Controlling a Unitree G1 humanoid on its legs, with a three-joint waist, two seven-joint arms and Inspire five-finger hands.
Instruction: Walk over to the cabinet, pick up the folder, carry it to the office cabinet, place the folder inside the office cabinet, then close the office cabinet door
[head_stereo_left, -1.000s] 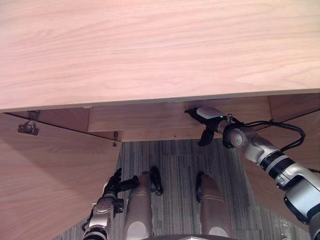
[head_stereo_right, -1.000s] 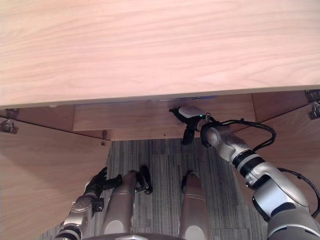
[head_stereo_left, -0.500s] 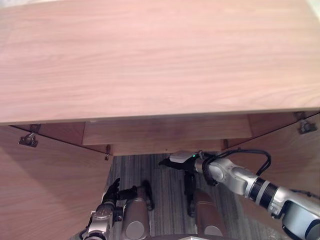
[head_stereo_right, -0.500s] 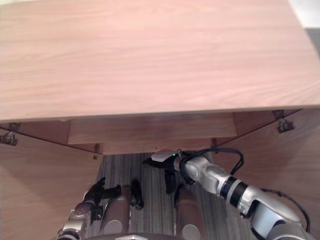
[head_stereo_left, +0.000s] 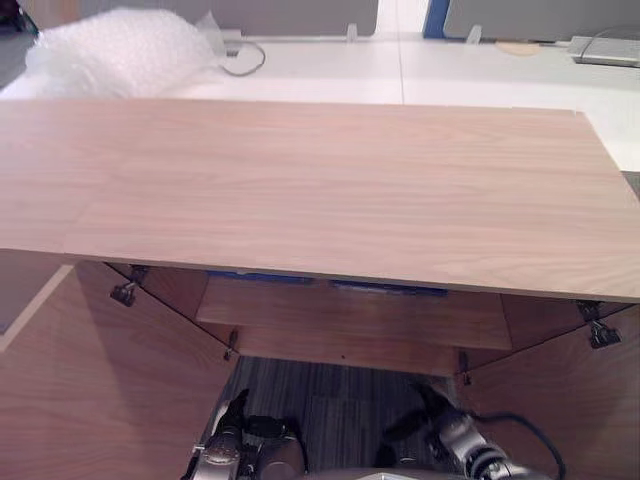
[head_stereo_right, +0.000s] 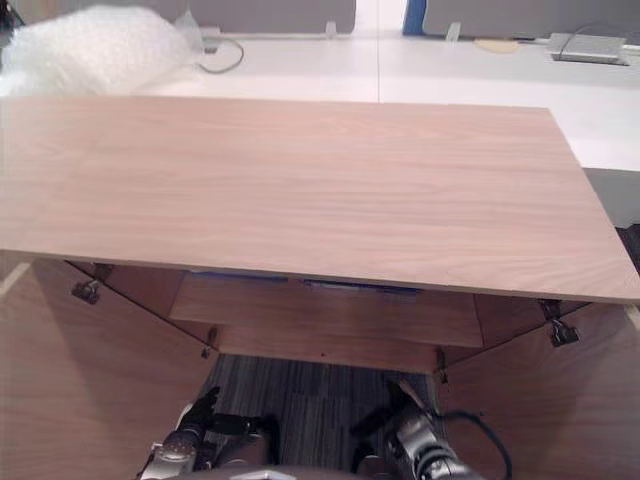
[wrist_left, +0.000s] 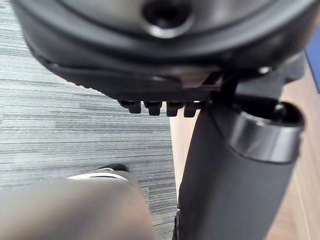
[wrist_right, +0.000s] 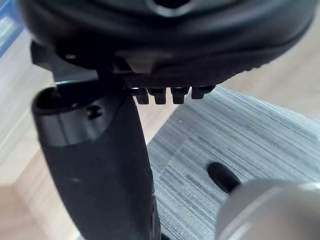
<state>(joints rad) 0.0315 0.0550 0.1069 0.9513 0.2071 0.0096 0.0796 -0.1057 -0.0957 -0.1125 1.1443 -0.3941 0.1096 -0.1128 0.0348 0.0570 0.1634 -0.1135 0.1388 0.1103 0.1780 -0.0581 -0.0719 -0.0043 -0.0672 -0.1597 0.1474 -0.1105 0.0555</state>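
The wooden office cabinet (head_stereo_left: 300, 190) stands before me, seen from above, with both doors swung open: left door (head_stereo_left: 100, 390), right door (head_stereo_left: 560, 410). Two thin blue strips, folders, show on the inner shelf (head_stereo_left: 350, 315) just under the top panel. My left hand (head_stereo_left: 232, 432) hangs low at the bottom, fingers relaxed and empty. My right hand (head_stereo_left: 430, 412) is low too, in front of the cabinet's opening, open and holding nothing. In the right wrist view its thumb (wrist_right: 100, 160) and fingertips (wrist_right: 170, 94) stand free above the carpet.
A white desk (head_stereo_left: 450, 70) runs behind the cabinet with a heap of bubble wrap (head_stereo_left: 110, 50) and a cable (head_stereo_left: 245, 60) on it. Grey striped carpet (head_stereo_left: 330, 395) lies between the open doors. Metal hinges (head_stereo_left: 125, 292) stick out inside each door.
My right hand has drawn back out of the cabinet's shelf and dropped low. The camera has tilted up, bringing the whole cabinet top and the desk behind into sight.
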